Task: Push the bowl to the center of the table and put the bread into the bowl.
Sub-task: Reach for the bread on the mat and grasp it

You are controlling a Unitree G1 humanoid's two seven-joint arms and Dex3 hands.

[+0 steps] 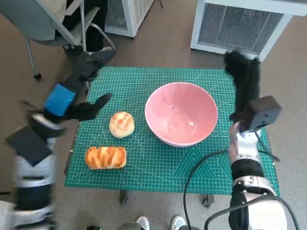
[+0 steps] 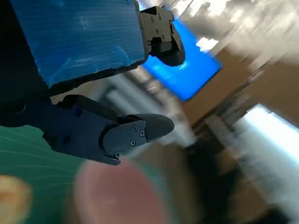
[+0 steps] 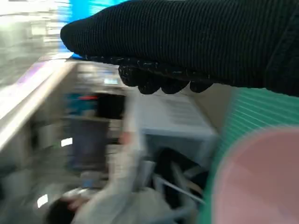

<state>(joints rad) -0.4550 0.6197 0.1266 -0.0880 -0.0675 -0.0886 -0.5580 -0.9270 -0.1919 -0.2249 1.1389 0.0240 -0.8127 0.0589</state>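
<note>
The round bread (image 1: 122, 124) lies just beside the left robot hand (image 1: 88, 109), between it and the bowl (image 1: 181, 113). This robot hand is wide and holds nothing. The right robot hand (image 1: 243, 76) is beside the bowl's far rim; its fingers I cannot tell.

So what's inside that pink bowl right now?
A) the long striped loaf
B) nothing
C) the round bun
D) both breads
B: in the head view the pink bowl shows only its bare inside, while the round bun and the long striped loaf both lie on the green mat beside it.
</note>
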